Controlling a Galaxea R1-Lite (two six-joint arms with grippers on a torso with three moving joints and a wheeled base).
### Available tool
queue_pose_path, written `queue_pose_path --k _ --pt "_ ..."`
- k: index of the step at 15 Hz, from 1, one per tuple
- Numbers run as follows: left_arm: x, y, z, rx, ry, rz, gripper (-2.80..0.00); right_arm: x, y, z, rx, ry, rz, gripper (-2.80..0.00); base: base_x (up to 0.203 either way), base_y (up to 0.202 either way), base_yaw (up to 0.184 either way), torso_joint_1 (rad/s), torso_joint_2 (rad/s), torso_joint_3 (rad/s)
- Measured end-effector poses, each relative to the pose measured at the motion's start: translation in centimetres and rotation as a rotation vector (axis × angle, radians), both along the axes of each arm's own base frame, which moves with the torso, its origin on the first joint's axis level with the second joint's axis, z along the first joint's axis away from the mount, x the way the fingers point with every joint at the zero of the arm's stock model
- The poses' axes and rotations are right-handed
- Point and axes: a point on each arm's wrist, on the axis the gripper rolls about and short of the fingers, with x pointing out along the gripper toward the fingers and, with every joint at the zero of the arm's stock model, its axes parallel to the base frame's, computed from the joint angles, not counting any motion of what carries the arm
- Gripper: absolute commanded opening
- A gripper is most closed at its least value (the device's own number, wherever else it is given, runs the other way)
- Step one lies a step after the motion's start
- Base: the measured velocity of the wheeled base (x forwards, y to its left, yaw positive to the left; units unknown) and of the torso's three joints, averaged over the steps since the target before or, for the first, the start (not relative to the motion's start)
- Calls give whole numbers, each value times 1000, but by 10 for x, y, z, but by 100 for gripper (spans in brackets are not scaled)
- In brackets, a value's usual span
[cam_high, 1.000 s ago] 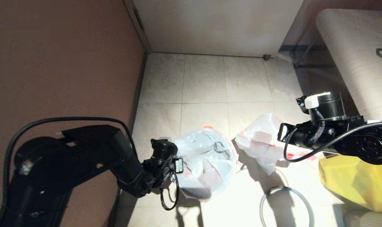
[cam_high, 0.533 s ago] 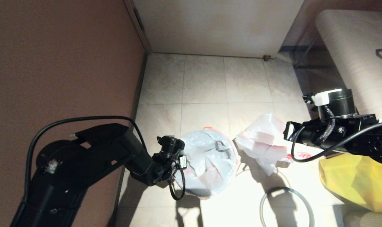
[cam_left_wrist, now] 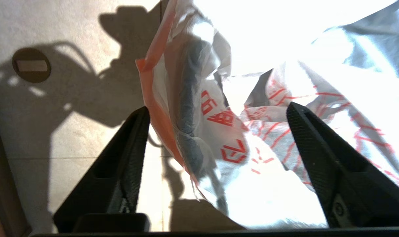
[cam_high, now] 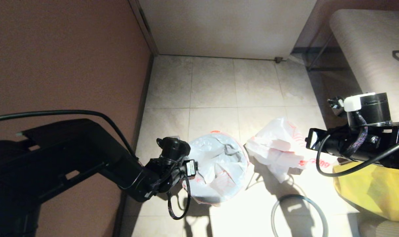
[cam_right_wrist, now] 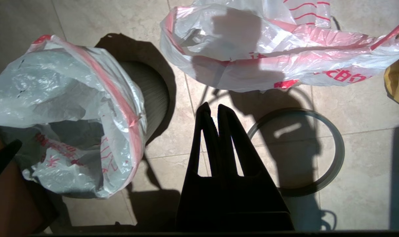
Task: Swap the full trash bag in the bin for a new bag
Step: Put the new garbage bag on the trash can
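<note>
Two translucent white plastic bags are seen: the new bag [cam_high: 217,168] is draped over the small round grey bin [cam_right_wrist: 146,95], while the full trash bag [cam_high: 278,148] lies on the tiled floor [cam_high: 215,85] at the bin's 3 o'clock. The left gripper [cam_left_wrist: 215,131] – jaws wide – straddles the new bag's red hem at the bin's 9 o'clock. The right gripper [cam_right_wrist: 214,110] is pinched closed, empty, above the thin grey hoop [cam_right_wrist: 331,171] at 5 o'clock.

tiled floor with bin, bags and a loose hoop

the pale tiled floor [cam_high: 212,92] carries the bin [cam_right_wrist: 150,89], lined with the new bag [cam_high: 215,164]; just beside it lies the full trash bag [cam_high: 278,151], a thin grey hoop [cam_high: 299,214] flat on the tiles nearby, and a big yellow bag [cam_high: 373,191] at the right.
</note>
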Motion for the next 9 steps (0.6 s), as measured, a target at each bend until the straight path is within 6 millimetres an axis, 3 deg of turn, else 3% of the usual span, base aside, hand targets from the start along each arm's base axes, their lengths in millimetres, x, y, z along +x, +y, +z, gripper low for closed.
queue_pose_path --k 1,6,9 --pt "-2 1 4 -5 -8 -1 -280 -1 0 1 1 -4 1 -280 0 0 0 0 0 0" --pt "-22 -6 21 9 11 -50 -280 1 7 -7 2 19 18 -280 0 0 0 0 0 0" --pt "-24 0 26 46 24 -48 -280 15 26 -29 22 60 49 -280 0 0 0 0 0 0"
